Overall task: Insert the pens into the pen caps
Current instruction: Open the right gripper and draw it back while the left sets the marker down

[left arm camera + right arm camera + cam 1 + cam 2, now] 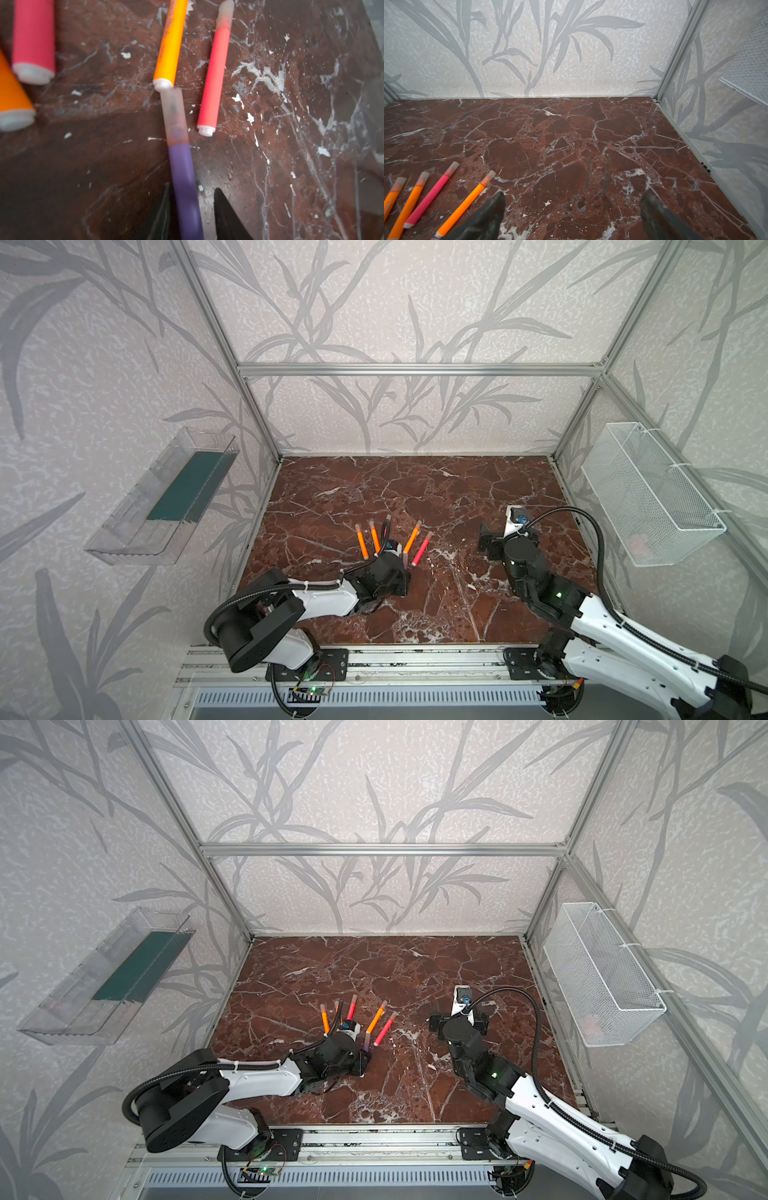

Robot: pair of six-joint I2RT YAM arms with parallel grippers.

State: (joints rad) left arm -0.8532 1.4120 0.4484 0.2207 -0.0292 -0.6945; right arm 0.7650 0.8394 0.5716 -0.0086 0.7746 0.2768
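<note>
Red-brown marble tabletop (436,489) with white veins, boxed by an aluminium frame (415,369) and leaf-print walls. Bare marble runs from the pens to the back wall at 12 o'clock, and also across the gap between the two arms. A clear tray (166,497) hangs on the wall at 9 o'clock and a wire basket (648,493) at 3 o'clock. Both arm bases sit on the rail at the 6 o'clock edge.

The pens fan out just to the 9 o'clock side of table centre, caps pointing toward 12. There is an orange pair (362,545), a lone orange pen (411,538) and a red-pink pen (422,549). Another red-pink one (352,1006) is half hidden by the cable.

The left gripper (193,188) is low at the fan's 6 o'clock side. Its jaws are partly spread, loose around the purple pen (182,176), with a gap showing on one side. That pen's cap (173,116) is on, its tip just beside the lone orange pen's white butt.

The right gripper (574,195) is on the 3 o'clock side, well apart from the pens. Its jaws are at full spread with nothing between them.
</note>
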